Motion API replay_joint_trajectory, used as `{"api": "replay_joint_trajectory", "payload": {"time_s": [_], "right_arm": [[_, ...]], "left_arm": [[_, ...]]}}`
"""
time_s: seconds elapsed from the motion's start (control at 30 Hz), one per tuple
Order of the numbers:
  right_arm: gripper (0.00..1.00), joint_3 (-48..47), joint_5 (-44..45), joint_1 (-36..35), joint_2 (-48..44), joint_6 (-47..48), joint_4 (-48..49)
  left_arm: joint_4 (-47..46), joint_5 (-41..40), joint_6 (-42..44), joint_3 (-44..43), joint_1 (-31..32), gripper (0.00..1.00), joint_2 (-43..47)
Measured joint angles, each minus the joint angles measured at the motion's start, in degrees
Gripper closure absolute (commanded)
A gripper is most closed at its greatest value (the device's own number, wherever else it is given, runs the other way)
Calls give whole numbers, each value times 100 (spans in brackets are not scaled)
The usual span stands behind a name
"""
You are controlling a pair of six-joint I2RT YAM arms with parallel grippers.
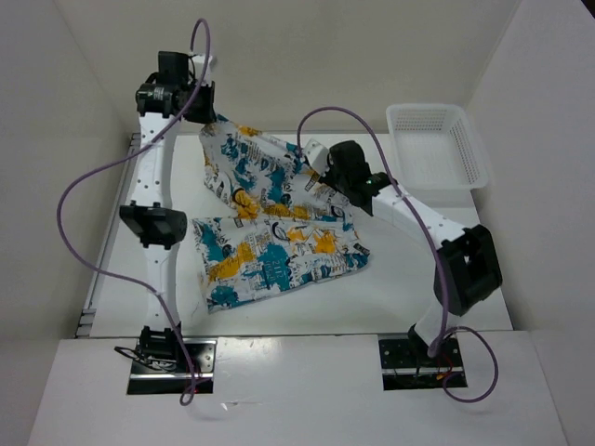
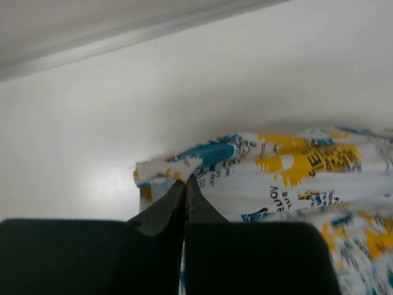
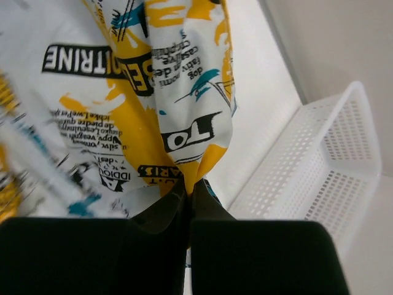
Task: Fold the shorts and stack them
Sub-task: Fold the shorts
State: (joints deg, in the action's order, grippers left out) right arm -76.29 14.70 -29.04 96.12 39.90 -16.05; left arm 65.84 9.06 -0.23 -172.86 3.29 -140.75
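My left fingers [image 2: 167,206] and right fingers [image 3: 169,206] each clamp an edge of the shorts [image 1: 260,172]; limp, light cloth, best held by corners.

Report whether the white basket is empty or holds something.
Empty. The top view shows only bare lattice inside the basket; nothing lies in it.

The white-and-black left arm [image 1: 153,186] stretches straight away from its base, with the wrist turned rightward at the far end. Its black two-finger left gripper [image 2: 185,181] has the jaws pressed together on an edge of the white printed cloth shorts [image 1: 265,172]. The right arm [image 1: 418,218] folds at the elbow and reaches forward and leftward. Its black right gripper [image 3: 188,184] is likewise pinched closed on that cloth.
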Motion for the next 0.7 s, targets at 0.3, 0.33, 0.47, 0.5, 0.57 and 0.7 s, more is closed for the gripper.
{"api": "replay_joint_trajectory", "payload": {"time_s": [0.3,0.33,0.47,0.5,0.57,0.7], "right_arm": [[100,1364,-664,-334,-1322,470,-511],[100,1504,-723,-382,-1467,555,-590],[100,1895,-955,-636,-2000,922,-916],[100,1947,-999,-688,-2087,1005,-1010],[100,2017,-1108,-756,-2190,1156,-1187],[100,2118,-1215,-761,-2227,1414,-1519]], "left_arm": [[-518,39,-7,7042,83,100,4098],[-557,22,0,7458,181,100,4385],[-686,39,2,8714,481,100,5307],[-697,22,4,8988,476,100,5504],[-693,13,2,9374,444,100,5810],[-402,57,0,9621,424,100,6288]]}}
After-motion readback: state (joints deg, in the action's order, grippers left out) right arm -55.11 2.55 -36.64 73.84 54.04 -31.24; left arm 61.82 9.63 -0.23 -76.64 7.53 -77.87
